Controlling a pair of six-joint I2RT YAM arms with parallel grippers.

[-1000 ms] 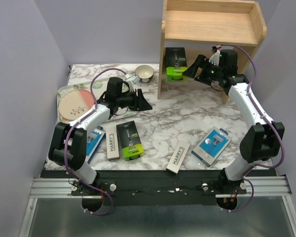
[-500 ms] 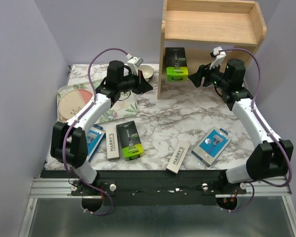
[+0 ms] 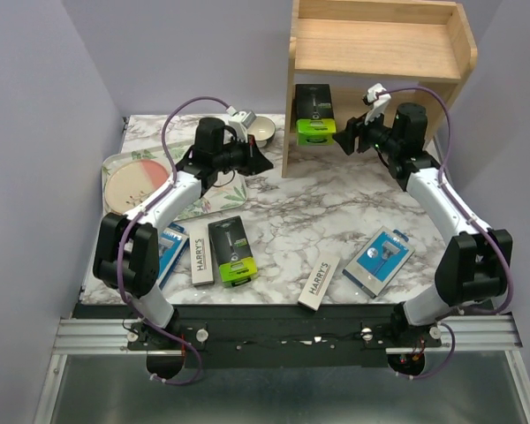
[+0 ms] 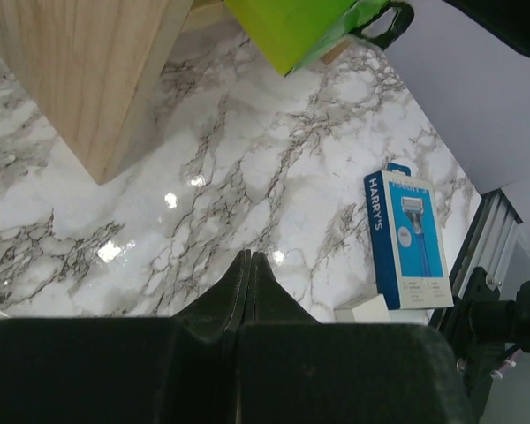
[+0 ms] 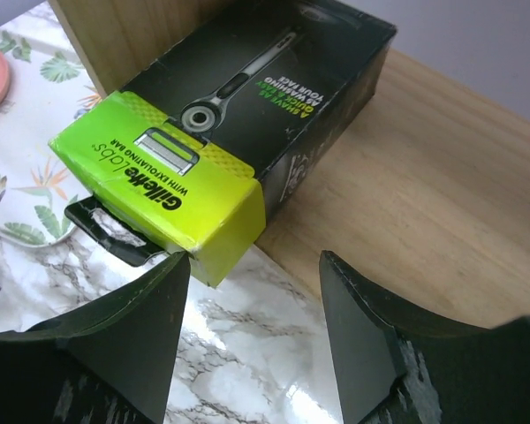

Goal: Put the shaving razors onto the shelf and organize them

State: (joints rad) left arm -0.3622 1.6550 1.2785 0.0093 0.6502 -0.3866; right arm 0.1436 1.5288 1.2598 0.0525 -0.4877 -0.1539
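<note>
Right end effector [image 5: 252, 265] is up against the black box [image 5: 247, 115], which lies on the shelf [image 3: 380, 49], lower tier.
Its fingers are spread, empty; left end effector [image 4: 250, 265] pressed together. Next, likely: adjust the black box on the shelf.

Def a robotics lab / test cell imo, not a home or shop. You've got a left arm [image 3: 159, 208] and a right arm [image 3: 442, 190] w/ purple cables [image 3: 181, 119] bolted onto an aluminium rail [image 3: 97, 334] at the front of the table, and plain lavender walls [image 3: 35, 132] box the whole rig in. Marble-look tabletop [image 3: 336, 212] w/ a bare wood shelf [image 3: 380, 49], retail razor packs [image 3: 230, 250] and a floral tray [image 3: 117, 159] laid out like props, so a staged setup, basically.
</note>
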